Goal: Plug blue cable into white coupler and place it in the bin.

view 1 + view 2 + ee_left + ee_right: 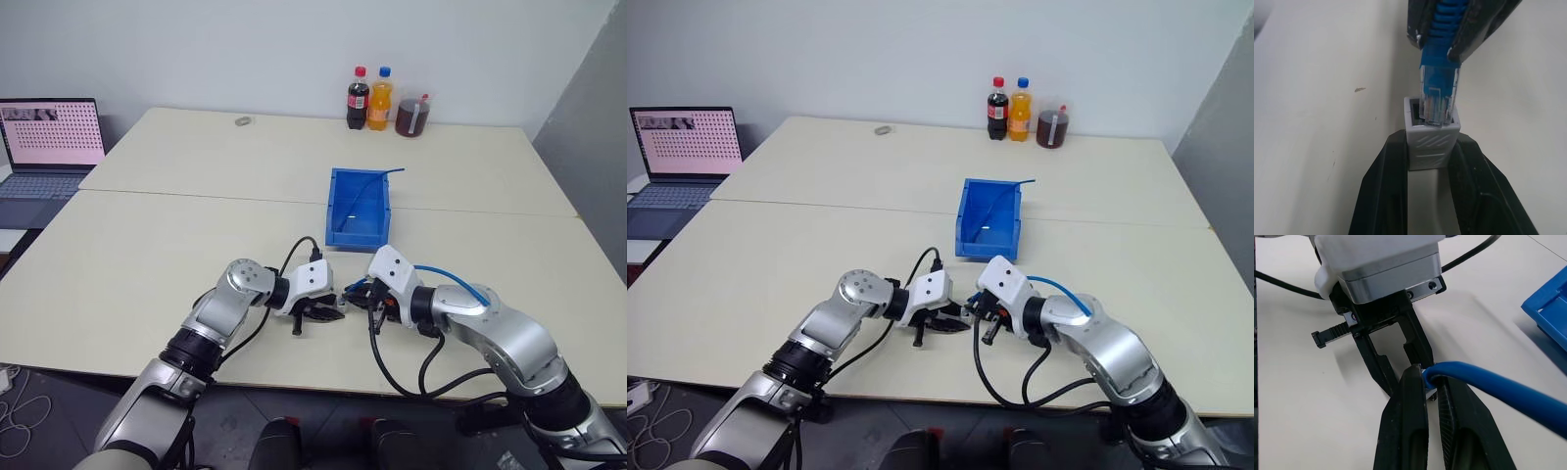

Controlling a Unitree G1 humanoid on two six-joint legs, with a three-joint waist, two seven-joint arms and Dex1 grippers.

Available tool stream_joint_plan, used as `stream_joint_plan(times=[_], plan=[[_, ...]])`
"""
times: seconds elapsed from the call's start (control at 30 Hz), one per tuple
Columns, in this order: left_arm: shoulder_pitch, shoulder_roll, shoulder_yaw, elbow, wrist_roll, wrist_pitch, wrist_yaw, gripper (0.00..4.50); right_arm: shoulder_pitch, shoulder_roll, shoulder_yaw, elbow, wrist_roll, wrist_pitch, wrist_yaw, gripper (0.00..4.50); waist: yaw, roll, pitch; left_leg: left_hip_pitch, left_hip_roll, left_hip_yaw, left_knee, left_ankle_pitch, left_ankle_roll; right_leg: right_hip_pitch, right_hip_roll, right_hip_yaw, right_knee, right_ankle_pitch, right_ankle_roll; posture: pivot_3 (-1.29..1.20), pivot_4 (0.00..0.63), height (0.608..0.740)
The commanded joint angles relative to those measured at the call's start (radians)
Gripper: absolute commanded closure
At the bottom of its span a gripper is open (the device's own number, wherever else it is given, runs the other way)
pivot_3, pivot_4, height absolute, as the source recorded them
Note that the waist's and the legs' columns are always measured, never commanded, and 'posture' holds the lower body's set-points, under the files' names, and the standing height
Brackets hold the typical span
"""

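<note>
The white coupler (1432,134) is pinched between my left gripper's (1431,141) black fingers, socket facing away from the wrist. The blue cable's (1488,382) clear plug (1437,100) has its tip in the socket mouth, with most of the plug still outside. My right gripper (1428,379) is shut on the cable's blue boot just behind the plug. Both grippers (333,315) (355,297) meet nose to nose just above the table near its front edge. From there the cable (446,273) arcs back over my right forearm. The bin (341,211) stands a little beyond them.
A thin blue cable (370,184) lies across the bin and over its far rim. Three bottles (383,99) stand at the table's back edge, with a small grey object (242,121) to their left. A laptop (51,137) sits at far left. Black arm cables (387,367) trail on the table.
</note>
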Motion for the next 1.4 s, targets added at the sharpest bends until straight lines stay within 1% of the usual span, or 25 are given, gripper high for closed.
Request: stream_joint_plan(times=[0.03,0.17,0.37,0.63,0.9,1.4], plan=[[-0.003,-0.029,-0.019,-0.023,0.018,0.018,0.033,3.69,0.010,-0.022,0.085,0.049,-0.008,0.016,0.056,4.48,0.000,0.000,0.000,0.000,0.000,0.000,0.000,0.000,0.000,0.000,0.000,0.000,0.000,0.000,0.000,0.00,0.150,0.740],[0.006,-0.030,-0.019,-0.031,0.020,0.023,0.033,3.70,0.021,-0.017,0.060,0.048,0.005,0.015,0.066,4.48,0.001,0.000,0.000,0.002,0.000,0.000,0.000,0.000,0.000,0.002,0.000,0.000,-0.001,0.000,0.000,0.00,0.150,0.740],[0.008,-0.026,-0.011,-0.014,0.024,0.018,0.038,3.70,0.018,-0.009,-0.054,-0.004,0.074,0.072,0.058,4.48,0.001,0.000,0.000,0.003,0.000,0.000,0.000,0.000,0.000,0.004,-0.001,0.000,-0.002,0.000,0.000,0.00,0.150,0.740],[-0.005,-0.029,-0.003,0.014,0.027,0.007,0.048,3.70,0.063,0.046,-0.171,-0.111,0.154,0.198,-0.035,4.48,0.000,0.000,0.001,0.002,-0.001,0.000,0.000,0.000,0.000,0.003,-0.002,0.000,-0.002,0.000,0.000,0.00,0.150,0.740],[-0.015,-0.027,-0.004,0.030,0.026,-0.003,0.042,3.70,0.092,0.128,-0.231,-0.153,0.199,0.277,-0.128,4.48,-0.002,0.000,0.001,-0.002,0.000,0.000,-0.001,0.000,0.000,-0.001,-0.001,0.000,-0.001,0.000,0.000,0.00,0.150,0.740],[-0.009,-0.006,-0.007,0.037,0.030,-0.046,0.015,3.70,0.082,0.153,-0.300,-0.149,0.279,0.304,-0.165,4.48,-0.005,0.000,0.001,-0.004,0.000,0.000,-0.001,0.000,0.000,-0.004,0.000,0.000,-0.002,0.000,0.000,0.00,0.150,0.740]])
